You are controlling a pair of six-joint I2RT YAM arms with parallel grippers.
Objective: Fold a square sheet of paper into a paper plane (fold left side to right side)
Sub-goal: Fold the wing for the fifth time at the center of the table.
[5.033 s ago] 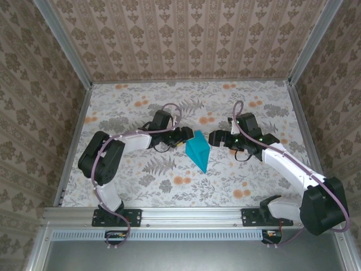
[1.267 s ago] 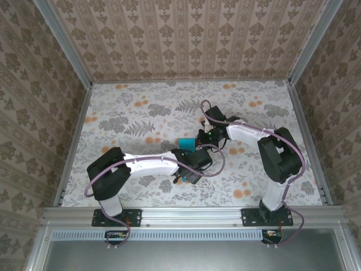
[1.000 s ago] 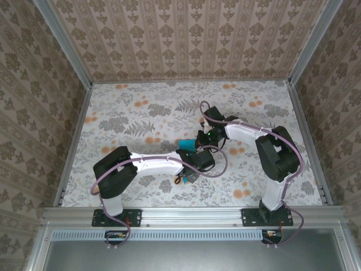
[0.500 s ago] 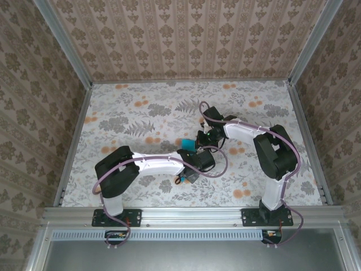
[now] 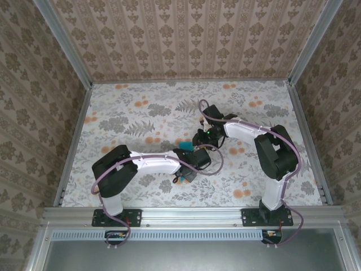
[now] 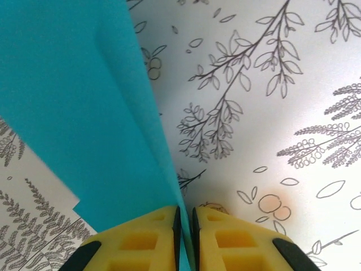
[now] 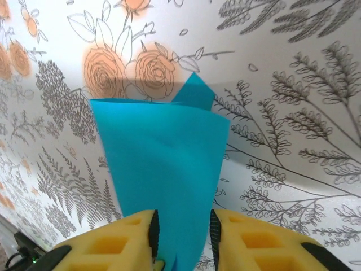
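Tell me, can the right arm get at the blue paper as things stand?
Probably yes: the paper lies between the fingers of the right end effector, with nothing blocking it, though I can't tell if it grips. The left end effector pinches it too.

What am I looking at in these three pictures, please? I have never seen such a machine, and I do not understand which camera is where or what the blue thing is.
These are two white and black robot arms, bolted at the near edge of a table with a flower-patterned cover. The wide picture comes from a fixed camera above and behind the arms. The other two come from a small camera on each wrist, looking out along that arm's yellow fingers. The blue thing is a folded sheet of turquoise-blue paper, at the middle of the table where the two arm ends meet. The left pincer is closed on a thin edge of it. The right pincer has its fingers apart with the paper between them; whether it squeezes the paper, I cannot tell.
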